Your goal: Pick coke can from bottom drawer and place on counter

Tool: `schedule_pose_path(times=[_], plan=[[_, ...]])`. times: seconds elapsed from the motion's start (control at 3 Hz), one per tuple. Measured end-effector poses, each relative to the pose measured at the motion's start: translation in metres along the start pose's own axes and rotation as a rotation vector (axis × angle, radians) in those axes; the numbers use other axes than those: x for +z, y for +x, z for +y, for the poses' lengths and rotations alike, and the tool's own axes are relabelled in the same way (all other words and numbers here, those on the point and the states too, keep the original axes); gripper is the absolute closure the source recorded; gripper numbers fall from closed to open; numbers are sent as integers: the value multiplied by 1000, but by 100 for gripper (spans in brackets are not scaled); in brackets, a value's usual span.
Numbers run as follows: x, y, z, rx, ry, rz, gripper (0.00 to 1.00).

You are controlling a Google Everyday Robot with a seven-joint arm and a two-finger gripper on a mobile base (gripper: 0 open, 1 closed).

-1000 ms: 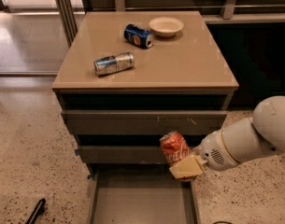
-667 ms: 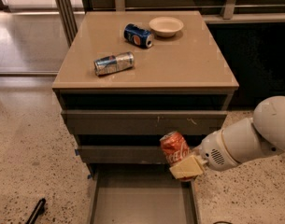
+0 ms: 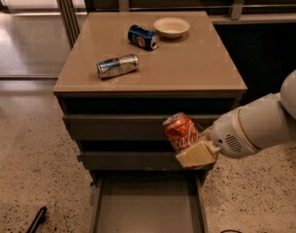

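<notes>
The white arm (image 3: pixel 264 125) has lifted a little over the last second. The gripper (image 3: pixel 187 144) and the coke can (image 3: pixel 180 132) now sit higher against the cabinet front than they did. The can is well clear of the bottom drawer (image 3: pixel 147 212) and level with the top drawer front (image 3: pixel 113 126), though below the counter (image 3: pixel 196 67). I judge the pick done and the carry upward under way, with more height needed before the can can clear the counter's edge.

The counter is a broad, square slab, tan and glossy, with soft reflections from the room behind. The arm's shell is smooth, rounded white plastic with a small vent grille near the wrist. The bottom drawer stands pulled out, a shallow rectangular tray with a flat, matte grey floor, nothing visible in it. On the counter sit a shallow cream bowl (image 3: pixel 172 26), a blue Pepsi can (image 3: pixel 142 36) on its side, and a silver-and-blue can (image 3: pixel 117 65), also lying down.

The coke can is thin red-orange aluminium with white script and a silver top, tilted with its top leaning left. The gripper is clamped on it, one pale, blocky finger pad (image 3: pixel 197 154) pressed under its lower right side.
</notes>
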State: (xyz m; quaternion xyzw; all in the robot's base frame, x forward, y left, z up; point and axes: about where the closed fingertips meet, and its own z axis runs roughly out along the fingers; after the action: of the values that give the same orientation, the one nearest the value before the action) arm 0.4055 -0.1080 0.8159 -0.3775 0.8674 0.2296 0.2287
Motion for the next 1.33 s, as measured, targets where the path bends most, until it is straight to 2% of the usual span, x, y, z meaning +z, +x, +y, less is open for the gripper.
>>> schedule_pose_path(times=[0.33,0.67,1.0,1.33], plan=[[-46,-48,-1,-79,100,-69,100],[-82,-98,-16,-105,188,-181,100],[-94,-138,-43,-85,239,-247,100],[-88,-167,-68,-43,284,-256,100]])
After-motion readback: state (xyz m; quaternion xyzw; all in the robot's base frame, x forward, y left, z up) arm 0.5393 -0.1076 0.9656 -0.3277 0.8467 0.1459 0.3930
